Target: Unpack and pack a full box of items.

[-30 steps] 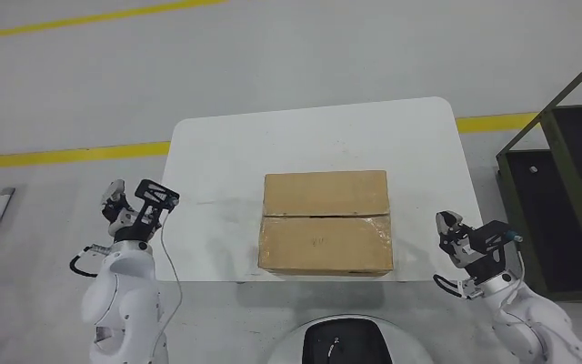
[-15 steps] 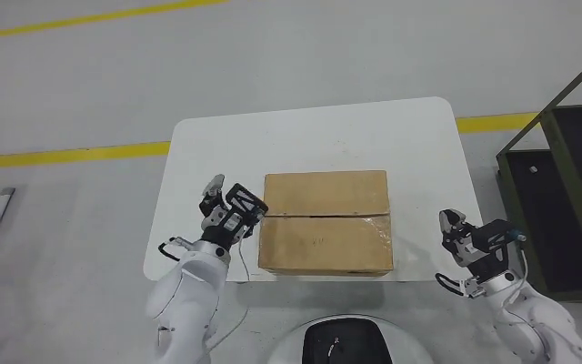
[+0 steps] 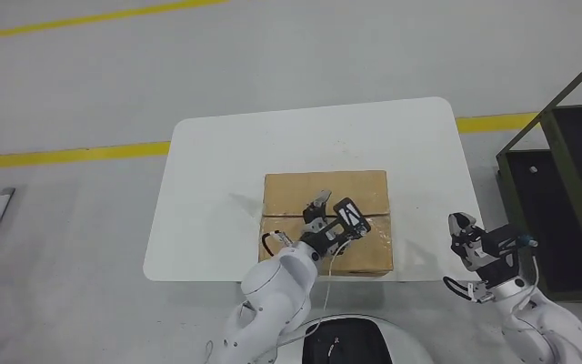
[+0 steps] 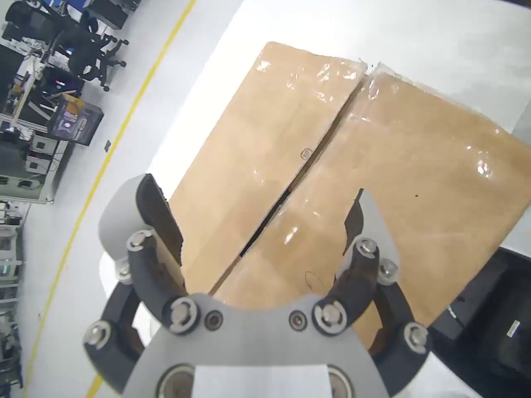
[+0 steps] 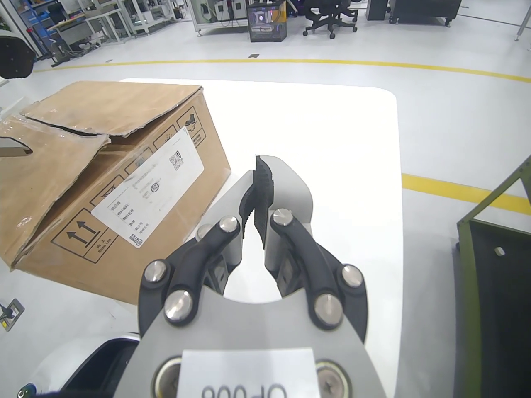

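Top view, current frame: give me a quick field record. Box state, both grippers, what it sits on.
box: cardboard, both top flaps down, thin gap along the centre seam
left gripper: open, above the box top by the seam; contact unclear
right gripper: shut, empty, off to the side of the box, apart from it
table: white, box sits toward the robot's edge
unpacking: not yet begun
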Motion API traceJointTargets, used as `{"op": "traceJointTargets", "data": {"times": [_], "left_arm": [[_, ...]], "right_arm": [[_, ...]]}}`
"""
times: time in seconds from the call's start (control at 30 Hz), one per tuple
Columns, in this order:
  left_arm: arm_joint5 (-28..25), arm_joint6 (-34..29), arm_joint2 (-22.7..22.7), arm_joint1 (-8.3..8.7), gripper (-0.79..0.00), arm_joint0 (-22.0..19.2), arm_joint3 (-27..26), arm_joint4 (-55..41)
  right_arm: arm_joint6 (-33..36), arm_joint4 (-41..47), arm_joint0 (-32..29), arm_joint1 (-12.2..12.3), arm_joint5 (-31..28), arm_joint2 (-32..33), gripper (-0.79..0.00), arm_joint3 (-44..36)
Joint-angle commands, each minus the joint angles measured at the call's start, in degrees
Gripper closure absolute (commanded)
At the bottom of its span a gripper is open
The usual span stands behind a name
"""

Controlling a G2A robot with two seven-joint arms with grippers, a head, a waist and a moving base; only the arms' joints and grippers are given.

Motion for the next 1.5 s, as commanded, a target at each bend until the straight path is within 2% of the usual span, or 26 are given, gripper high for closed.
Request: {"op": "traceJointTargets", "data": {"times": [0.0, 0.37, 0.7, 0.83, 1.0, 1.47], "left_arm": [[-1.2, 0.3, 0.7, 0.01, -0.785, -1.0, 1.4, 2.6], [-1.7, 1.9, 0.8, -0.04, -0.785, -4.1, 5.7, 10.6], [1.3, 8.1, 0.1, -0.23, -0.785, -8.7, 9.1, 17.8], [1.0, 11.3, 1.0, -0.67, -0.785, -12.9, 12.4, 20.2], [2.7, 15.0, 2.9, -1.74, -0.785, -19.5, 19.6, 22.3], [9.2, 20.3, 8.8, -6.57, -0.785, -35.4, 39.5, 20.8]], "right_arm": [[0.0, 0.1, -0.2, 0.0, 0.0, 0.2, 0.0, -0.1], [0.2, 0.3, -0.2, 0.0, -0.2, 0.9, 0.0, 0.0], [0.6, 0.3, 0.3, 0.0, -0.7, 0.9, 0.0, 0.1], [0.8, 0.2, 0.7, 0.1, -1.0, 0.8, 0.0, 0.1], [0.9, 0.3, 1.0, 0.0, -1.2, 0.7, 0.0, 0.2], [0.7, 0.6, 0.6, 0.0, -1.1, 0.9, 0.0, 0.2]]}}
